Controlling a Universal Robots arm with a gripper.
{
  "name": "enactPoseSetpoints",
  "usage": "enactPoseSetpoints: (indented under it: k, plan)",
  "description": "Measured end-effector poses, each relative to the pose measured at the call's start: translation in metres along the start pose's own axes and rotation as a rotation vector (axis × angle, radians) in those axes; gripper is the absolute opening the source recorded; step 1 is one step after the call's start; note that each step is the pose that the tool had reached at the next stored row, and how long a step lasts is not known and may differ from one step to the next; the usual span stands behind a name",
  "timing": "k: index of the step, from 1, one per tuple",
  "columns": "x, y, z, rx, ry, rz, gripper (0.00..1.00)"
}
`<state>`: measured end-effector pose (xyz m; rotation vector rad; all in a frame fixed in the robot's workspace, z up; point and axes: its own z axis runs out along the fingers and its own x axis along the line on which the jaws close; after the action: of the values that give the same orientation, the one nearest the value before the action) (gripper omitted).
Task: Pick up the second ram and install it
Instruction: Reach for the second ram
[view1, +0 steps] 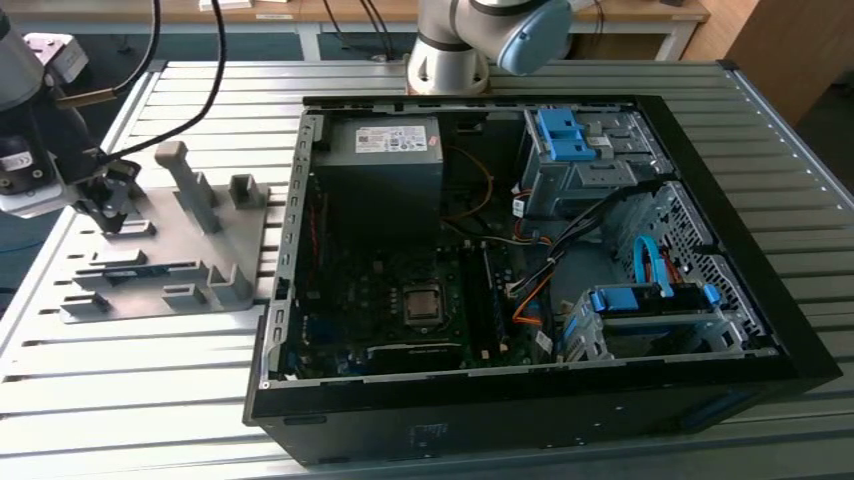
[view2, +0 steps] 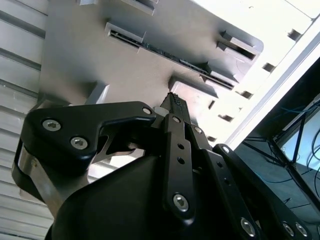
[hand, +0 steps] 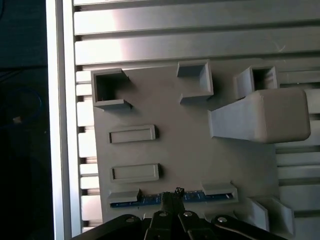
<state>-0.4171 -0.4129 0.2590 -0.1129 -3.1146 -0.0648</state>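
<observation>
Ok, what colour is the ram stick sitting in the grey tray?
The ram stick is blue, clearest in the first wrist view.

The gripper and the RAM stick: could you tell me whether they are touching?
Cannot tell. In the first wrist view the gripper overlaps the RAM stick, hiding any gap.

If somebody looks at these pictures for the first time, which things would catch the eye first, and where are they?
The open computer case, its motherboard exposed, takes the middle and the exterior view's right of the slatted table. On the exterior view's left, the gripper hangs low over a grey slotted tray. In the first wrist view, a blue-green ram stick lies in one tray slot, close to the gripper.
</observation>
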Motion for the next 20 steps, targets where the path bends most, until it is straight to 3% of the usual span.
enactPoseSetpoints:
  k: [7, 14, 20]
  plan:
    - [0.0005, -0.0131, 0.0123, 0.0011, 0.0152, -0.001, 0.10]
    - [-0.0001, -0.0167, 0.0237, 0.0023, 0.0171, -0.009, 0.10]
    - [-0.0053, -0.0166, 0.0292, 0.0061, 0.0177, -0.023, 0.10]
